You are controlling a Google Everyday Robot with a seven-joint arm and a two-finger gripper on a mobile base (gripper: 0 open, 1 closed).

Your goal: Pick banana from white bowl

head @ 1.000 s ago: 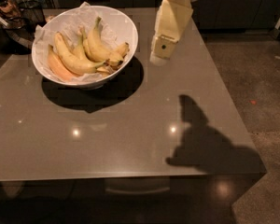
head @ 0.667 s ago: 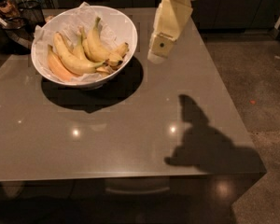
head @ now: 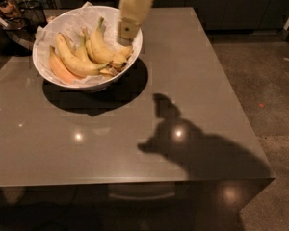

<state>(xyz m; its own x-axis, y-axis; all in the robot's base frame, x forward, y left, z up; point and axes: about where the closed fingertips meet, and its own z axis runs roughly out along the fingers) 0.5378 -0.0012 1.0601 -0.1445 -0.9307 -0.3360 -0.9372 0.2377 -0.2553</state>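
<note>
Upper left, a glossy, round white bowl (head: 86, 86) lined with crumpled paper (head: 70, 20) holds the plump, curved banana (head: 100, 49). The cream, boxy gripper (head: 126, 32) hovers, seemingly just above the banana's dark tip; I cannot tell its jaw state.

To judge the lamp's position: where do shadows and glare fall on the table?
Camera view: the white bowl throws its shadow front-right on the table; a big arm-shaped shadow lies farther right; two glare spots shine nearby; the gripper hangs over the bowl's right rim.
</note>
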